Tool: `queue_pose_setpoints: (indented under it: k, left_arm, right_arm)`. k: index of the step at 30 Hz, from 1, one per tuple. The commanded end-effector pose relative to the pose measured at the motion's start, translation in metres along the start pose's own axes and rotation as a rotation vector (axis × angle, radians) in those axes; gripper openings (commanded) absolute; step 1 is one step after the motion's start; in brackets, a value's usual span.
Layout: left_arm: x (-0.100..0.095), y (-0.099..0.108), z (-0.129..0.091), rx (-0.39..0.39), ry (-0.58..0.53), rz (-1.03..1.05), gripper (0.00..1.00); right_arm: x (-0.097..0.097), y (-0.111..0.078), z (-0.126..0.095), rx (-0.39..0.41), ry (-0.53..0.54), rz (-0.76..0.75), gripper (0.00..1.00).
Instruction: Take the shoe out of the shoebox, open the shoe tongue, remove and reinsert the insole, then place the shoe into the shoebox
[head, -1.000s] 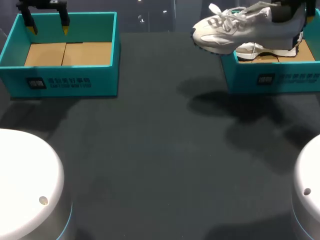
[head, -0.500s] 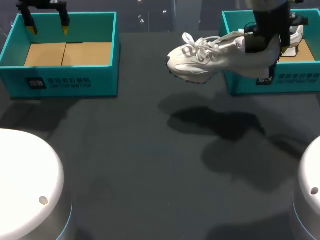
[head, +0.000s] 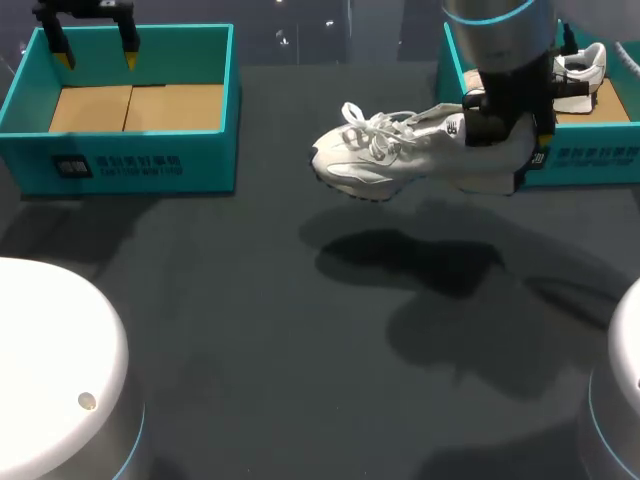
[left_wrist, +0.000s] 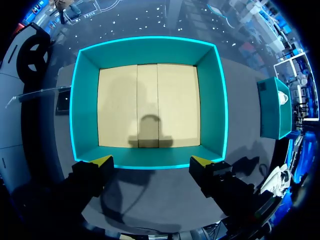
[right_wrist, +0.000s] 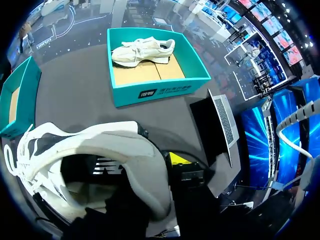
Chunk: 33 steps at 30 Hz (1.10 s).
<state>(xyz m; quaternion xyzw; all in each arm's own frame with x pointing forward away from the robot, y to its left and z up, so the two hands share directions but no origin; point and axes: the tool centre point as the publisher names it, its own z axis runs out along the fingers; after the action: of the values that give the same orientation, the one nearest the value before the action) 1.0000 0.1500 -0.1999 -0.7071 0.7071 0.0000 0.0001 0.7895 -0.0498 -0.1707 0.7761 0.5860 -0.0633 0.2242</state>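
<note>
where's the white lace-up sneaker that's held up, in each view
Head view: white lace-up sneaker in the air over mid-table.
Left wrist view: small white shape near the teal cardboard shoebox holding a second white shoe.
Right wrist view: its heel in the right gripper.
Shared landmark: that shoebox.

Dark print beside a small logo block stands on the near wall of the left shoebox (head: 118, 166) and the right shoebox (head: 600, 165); neither is legible.

Robot lab bench, dark table (head: 290, 360), left teal shoebox (head: 130, 165), right teal shoebox (head: 585, 160), white arm bases (head: 50, 345)
</note>
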Motion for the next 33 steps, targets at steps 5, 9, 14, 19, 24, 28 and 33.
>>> queue_pose_setpoints:
  k: [5, 9, 14, 19, 24, 28, 33]
  left_arm:
    - [0.0, 0.0, 0.0, 0.0, 0.0, 0.0, 1.0]
    - [0.0, 0.0, 0.0, 0.0, 0.0, 0.0, 1.0]
    - [0.0, 0.0, 0.0, 0.0, 0.0, 0.0, 1.0]
    - [0.0, 0.0, 0.0, 0.0, 0.0, 0.0, 1.0]
    - [0.0, 0.0, 0.0, 0.0, 0.0, 0.0, 1.0]
    - [0.0, 0.0, 0.0, 0.0, 0.0, 0.0, 1.0]
    - [0.0, 0.0, 0.0, 0.0, 0.0, 0.0, 1.0]
  right_arm:
    - [-0.001, 0.001, -0.001, 0.002, 0.002, -0.001, 0.0]
    - [0.003, -0.007, 0.002, -0.011, -0.017, -0.007, 0.0]
    - [0.015, -0.035, 0.017, -0.022, -0.025, -0.022, 0.0]
    - [0.023, -0.063, 0.029, -0.033, 0.005, -0.02, 0.0]
    - [0.039, -0.087, 0.042, -0.034, -0.029, -0.053, 0.0]
    - [0.053, -0.099, 0.049, -0.028, -0.028, -0.073, 0.0]
    - [0.073, -0.109, 0.061, -0.012, -0.021, -0.086, 0.0]
